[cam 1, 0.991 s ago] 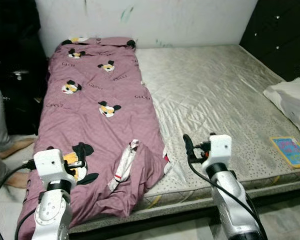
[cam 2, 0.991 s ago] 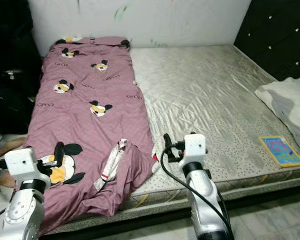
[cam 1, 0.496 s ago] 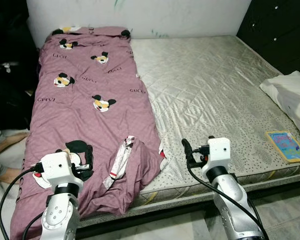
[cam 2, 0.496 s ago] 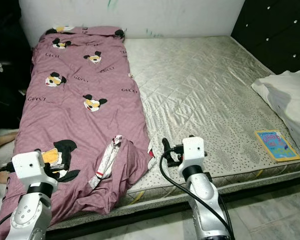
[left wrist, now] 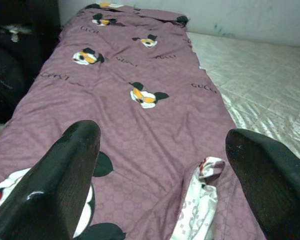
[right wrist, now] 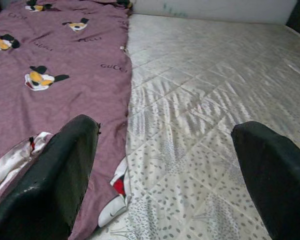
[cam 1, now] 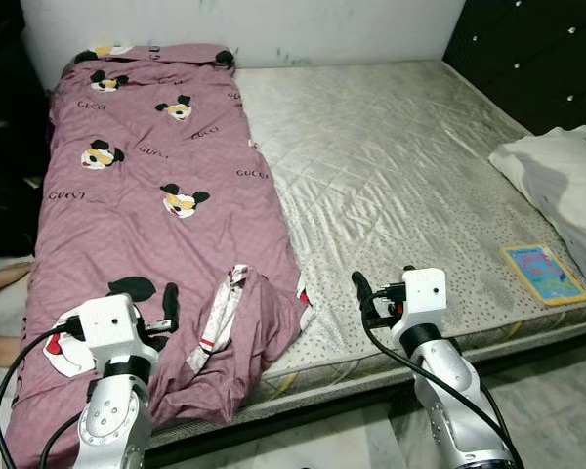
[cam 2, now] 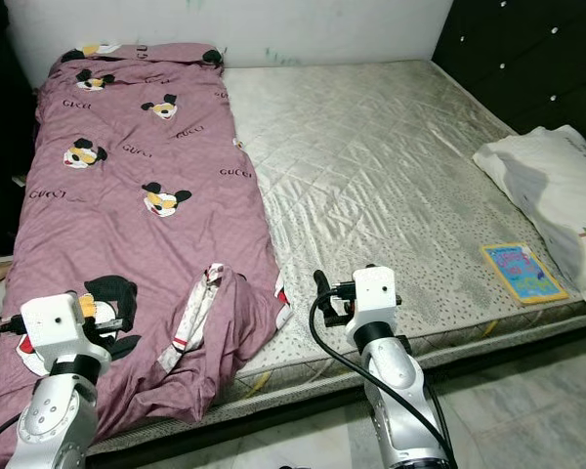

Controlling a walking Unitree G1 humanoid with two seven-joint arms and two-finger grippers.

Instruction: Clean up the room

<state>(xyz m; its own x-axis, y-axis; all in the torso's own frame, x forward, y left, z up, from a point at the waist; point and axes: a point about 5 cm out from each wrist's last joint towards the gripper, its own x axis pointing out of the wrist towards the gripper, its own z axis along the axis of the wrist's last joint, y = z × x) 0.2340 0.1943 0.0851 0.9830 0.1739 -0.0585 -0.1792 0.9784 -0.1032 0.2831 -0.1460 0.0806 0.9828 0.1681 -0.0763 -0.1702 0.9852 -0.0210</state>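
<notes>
The view has shifted toward the bed's (cam 1: 410,166) right; the quilt (cam 1: 146,225) lies unmoved. Both grippers, left (left wrist: 160,175) and right (right wrist: 165,170), hover spread wide over the bed's near edge, holding nothing.

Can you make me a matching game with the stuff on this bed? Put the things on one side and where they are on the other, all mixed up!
Things:
1. purple blanket
2. colourful book
3. white pillow
4. right gripper

Places:
A. lying flat near the bed's front right corner
B. spread over the left side of the mattress
C. held above the front edge of the bed, near the middle
D. at the right edge of the bed, by the dark headboard

Pairs: 1-B, 2-A, 3-D, 4-C
</notes>
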